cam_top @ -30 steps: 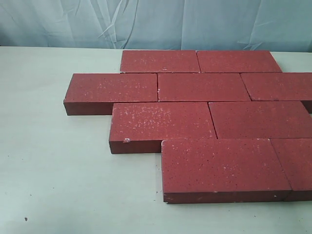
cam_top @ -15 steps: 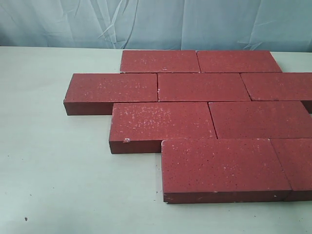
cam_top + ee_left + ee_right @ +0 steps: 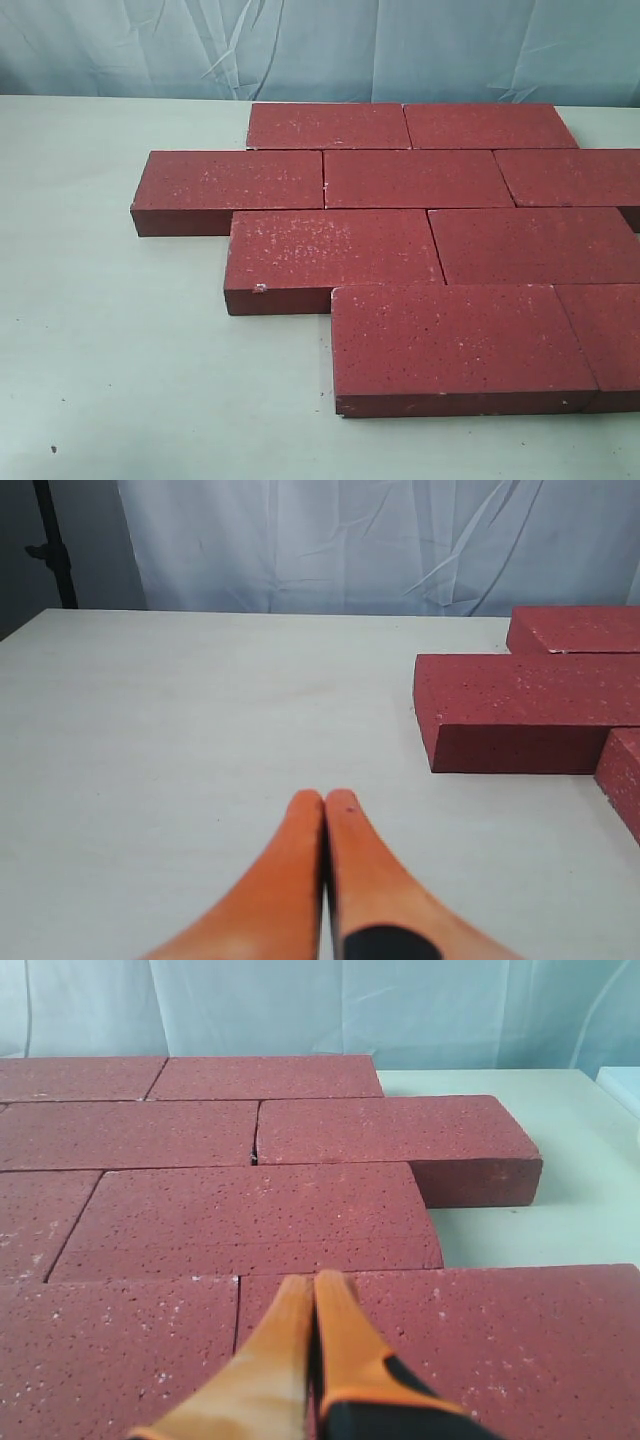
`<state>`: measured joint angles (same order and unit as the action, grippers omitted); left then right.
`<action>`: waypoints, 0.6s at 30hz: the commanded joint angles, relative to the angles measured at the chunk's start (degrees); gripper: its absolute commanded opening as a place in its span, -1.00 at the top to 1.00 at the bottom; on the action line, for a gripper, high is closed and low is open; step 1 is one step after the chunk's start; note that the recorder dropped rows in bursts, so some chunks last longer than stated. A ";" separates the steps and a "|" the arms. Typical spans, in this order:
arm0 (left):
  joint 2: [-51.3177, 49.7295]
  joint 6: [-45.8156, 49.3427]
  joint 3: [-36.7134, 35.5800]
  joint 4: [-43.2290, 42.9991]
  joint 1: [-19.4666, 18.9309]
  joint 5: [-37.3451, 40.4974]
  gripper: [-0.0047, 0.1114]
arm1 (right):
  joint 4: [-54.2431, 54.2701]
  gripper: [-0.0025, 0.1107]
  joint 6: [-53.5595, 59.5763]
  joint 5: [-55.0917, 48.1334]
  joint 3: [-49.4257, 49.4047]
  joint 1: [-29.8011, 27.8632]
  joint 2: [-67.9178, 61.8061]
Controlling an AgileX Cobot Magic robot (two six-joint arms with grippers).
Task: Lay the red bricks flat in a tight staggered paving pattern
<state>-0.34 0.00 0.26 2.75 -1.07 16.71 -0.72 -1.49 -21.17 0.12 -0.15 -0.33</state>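
Pale table (image 3: 120, 380) bore red bricks (image 3: 420, 180) in staggered rows, 3 o'clock ones cut off by frame edge; left gripper (image 3: 324, 798) & right gripper (image 3: 313, 1280) jaws both pressed together.

The left gripper (image 3: 325, 798), orange fingers pressed together with nothing between them, hangs over the pale table (image 3: 180, 740), well apart from three red bricks (image 3: 520, 715) lying stepped before a white curtain (image 3: 350, 540).

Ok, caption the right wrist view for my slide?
Shut right end effector facing red bricks laid flat in tight staggered rows.
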 commanded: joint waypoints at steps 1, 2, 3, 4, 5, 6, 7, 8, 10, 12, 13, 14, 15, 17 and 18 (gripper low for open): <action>0.34 0.00 -0.26 -0.07 -0.06 -3.19 0.92 | -0.01 0.97 -0.09 0.74 -0.12 0.22 0.33; 0.34 0.00 -0.26 -0.07 -0.06 -4.06 0.92 | -0.01 0.97 -0.09 0.74 -0.12 0.22 0.33; 0.34 0.00 -0.26 -0.07 -0.06 -4.73 0.92 | -0.01 0.97 -0.09 0.74 -0.12 0.22 0.33; 0.34 0.00 -0.26 -0.07 -0.06 -4.96 0.92 | -0.01 0.97 -0.09 0.74 -0.12 0.22 0.33; 0.34 0.00 -0.26 -0.07 -0.06 -5.12 0.92 | -0.01 0.97 -0.09 0.74 -0.12 0.22 0.33; 0.34 0.00 -0.26 -0.07 -0.06 -5.12 0.92 | -0.01 0.97 -0.09 0.74 -0.12 0.22 0.33; 0.34 0.00 -0.26 -0.07 -0.06 -5.12 0.92 | -0.01 0.97 -0.09 0.74 -0.12 0.22 0.33; 0.34 0.00 -0.26 -0.07 -0.06 -5.12 0.92 | 0.35 0.97 -0.09 0.74 -0.12 0.22 0.33; 0.34 0.00 -0.26 -0.07 -0.06 -5.12 0.92 | 0.35 0.97 -0.09 0.74 -0.12 0.22 0.33; 0.34 0.00 -0.26 -0.07 -0.06 -5.12 0.92 | 0.35 0.97 -0.09 0.74 -0.12 0.22 0.33; 0.34 0.00 -0.26 -0.07 -0.06 -5.12 0.92 | 0.35 0.97 -0.09 0.74 -0.12 0.22 0.33; 0.34 0.00 -0.26 -0.07 -0.06 -5.12 0.92 | 0.35 0.97 -0.09 0.74 -0.12 0.22 0.33; 0.34 0.00 -0.26 -0.07 -0.06 -5.12 0.92 | 0.35 0.97 -0.09 0.74 -0.12 0.22 0.33; 0.34 0.00 -0.26 -0.07 -0.06 -5.12 0.92 | 0.35 0.97 -0.09 0.74 -0.12 0.22 0.33; 0.34 0.00 -0.26 -0.07 -0.06 -5.12 0.92 | 0.35 0.97 -0.09 0.74 -0.12 0.22 0.33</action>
<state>-0.34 0.00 0.26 2.75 -1.07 12.17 -0.50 -1.49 -21.17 0.12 -0.15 -0.33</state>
